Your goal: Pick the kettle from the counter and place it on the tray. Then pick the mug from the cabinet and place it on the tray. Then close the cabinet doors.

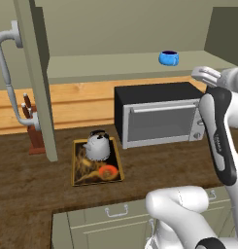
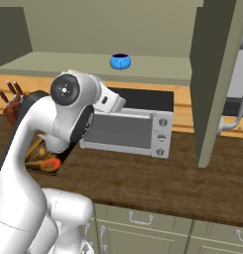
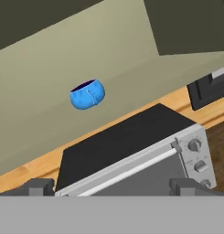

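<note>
The kettle (image 1: 98, 145) already stands on the tray (image 1: 117, 163), left of the toaster oven. The mug (image 1: 168, 58) still waits on the cabinet (image 1: 130, 65) shelf; the hand (image 3: 112, 186) is open and empty, and the doors are not yet closed.

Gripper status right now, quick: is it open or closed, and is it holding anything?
Gripper: open and empty, aimed toward the mug on the cabinet shelf.
</note>
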### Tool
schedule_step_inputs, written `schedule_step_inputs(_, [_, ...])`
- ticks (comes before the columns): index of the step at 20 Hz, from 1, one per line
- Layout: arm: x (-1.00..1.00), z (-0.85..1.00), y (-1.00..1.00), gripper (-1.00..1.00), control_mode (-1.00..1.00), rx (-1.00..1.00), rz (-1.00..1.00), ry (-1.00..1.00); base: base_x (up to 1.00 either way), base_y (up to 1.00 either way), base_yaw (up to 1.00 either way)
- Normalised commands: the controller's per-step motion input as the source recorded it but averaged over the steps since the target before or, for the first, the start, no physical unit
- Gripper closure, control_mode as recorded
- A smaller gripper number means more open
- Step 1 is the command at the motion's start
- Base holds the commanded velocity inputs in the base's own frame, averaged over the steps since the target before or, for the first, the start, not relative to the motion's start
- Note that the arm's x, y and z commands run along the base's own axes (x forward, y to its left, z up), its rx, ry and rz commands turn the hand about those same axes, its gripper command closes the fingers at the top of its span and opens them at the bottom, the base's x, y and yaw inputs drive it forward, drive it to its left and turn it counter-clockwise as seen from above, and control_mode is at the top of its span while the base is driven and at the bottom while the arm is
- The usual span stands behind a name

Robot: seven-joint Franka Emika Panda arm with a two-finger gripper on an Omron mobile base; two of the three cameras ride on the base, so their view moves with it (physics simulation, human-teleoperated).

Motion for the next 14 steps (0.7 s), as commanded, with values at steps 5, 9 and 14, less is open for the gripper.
schedule_step_inputs(5, [0.01,0.0,0.0,-1.0,-1.0,0.0,0.0,0.02,0.0,0.0,0.0])
schedule_step_inputs(9, [0.0,0.22,-0.18,-1.0,-1.0,0.0,0.0,-0.05,0.0,0.0,0.0])
schedule_step_inputs(14, [0.0,0.51,-0.09,-1.0,-1.0,0.0,0.0,-0.07,0.0,0.0,0.0])
